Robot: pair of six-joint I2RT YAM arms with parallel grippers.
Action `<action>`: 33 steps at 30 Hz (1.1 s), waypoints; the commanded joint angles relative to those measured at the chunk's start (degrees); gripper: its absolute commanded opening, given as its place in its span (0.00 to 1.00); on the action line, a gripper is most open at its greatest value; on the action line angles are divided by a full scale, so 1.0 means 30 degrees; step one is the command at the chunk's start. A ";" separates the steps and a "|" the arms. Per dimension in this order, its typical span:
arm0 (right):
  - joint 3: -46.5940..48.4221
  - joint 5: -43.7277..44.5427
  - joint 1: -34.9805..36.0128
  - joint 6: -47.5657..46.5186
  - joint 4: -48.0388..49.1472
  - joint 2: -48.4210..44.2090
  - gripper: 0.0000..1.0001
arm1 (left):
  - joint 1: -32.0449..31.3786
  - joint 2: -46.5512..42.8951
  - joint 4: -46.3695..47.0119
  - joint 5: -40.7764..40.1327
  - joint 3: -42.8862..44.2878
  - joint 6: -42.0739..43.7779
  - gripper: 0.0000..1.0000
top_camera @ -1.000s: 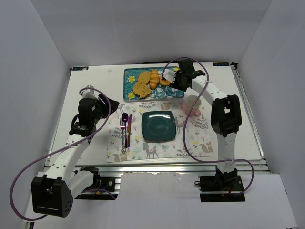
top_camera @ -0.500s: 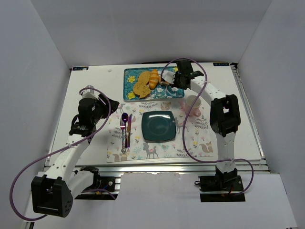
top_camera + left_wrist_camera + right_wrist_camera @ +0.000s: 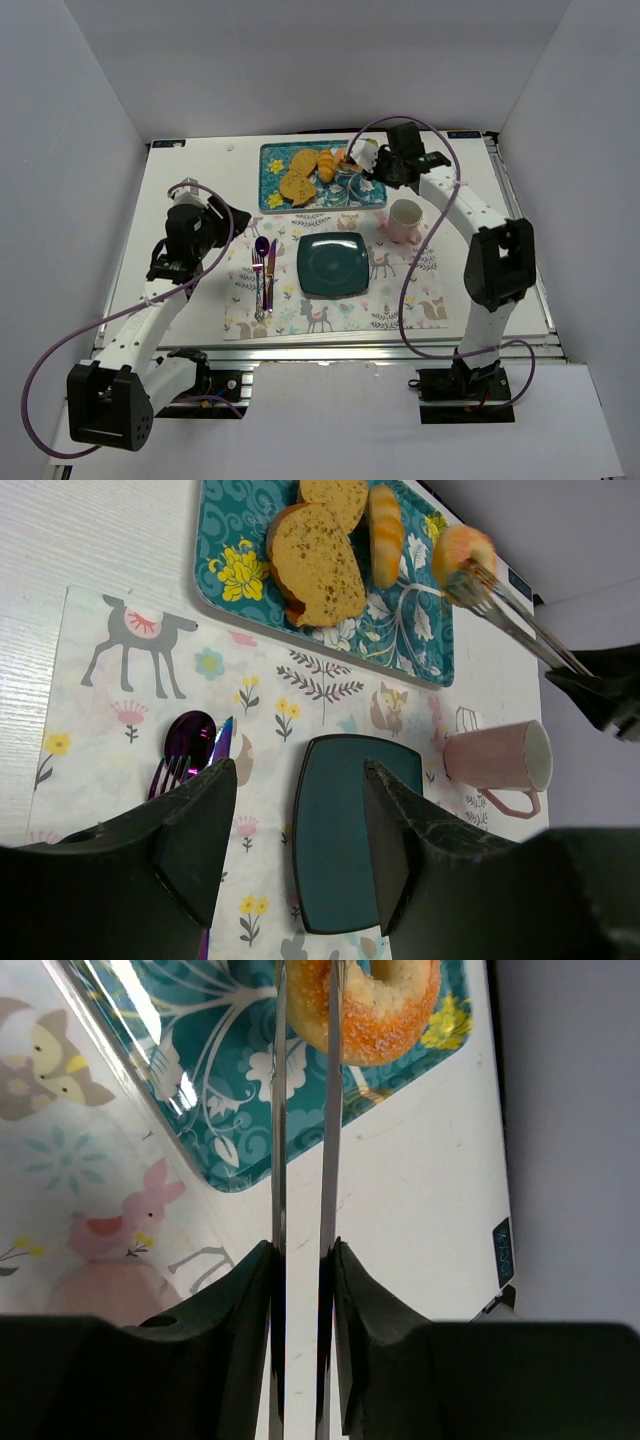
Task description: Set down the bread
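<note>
The right gripper [image 3: 303, 1000] has its two long thin metal fingers [image 3: 278, 1110] clamped on the bread [image 3: 372, 1008], a golden ring with a hole. It holds the bread over the right end of the flowered teal tray [image 3: 272, 170], which is at the middle of the far edge of the worktop. On the tray lie toast slices [image 3: 297, 180] and a croissant [image 3: 325, 165]. The left gripper [image 3: 295, 850] hovers with jaws apart over the left side of the placemat [image 3: 300, 315], near the cutlery [image 3: 263, 275]. A dark square plate [image 3: 333, 264] sits on the placemat, with a pink mug [image 3: 404, 218] near its far right corner
</note>
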 commanded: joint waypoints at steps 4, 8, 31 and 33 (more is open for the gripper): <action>-0.2265 -0.3045 0.0007 0.0893 -0.0215 -0.3740 0.05 | -0.0092 0.0347 0.0832 0.0066 0.0218 0.0225 0.63; -0.5073 -0.6560 0.0474 -0.0304 -0.2063 -0.7158 0.04 | -0.0063 0.0406 0.0802 0.0066 0.0394 0.0313 0.63; -1.3401 -0.7357 0.3230 0.0689 -0.2387 -1.2239 0.42 | -0.0063 -0.0764 0.0773 0.0154 -0.0514 0.0196 0.63; -1.3430 -0.7503 0.3259 0.0659 -0.2534 -1.2414 0.50 | -0.0063 -0.1027 0.0744 0.0038 -0.0660 0.0138 0.63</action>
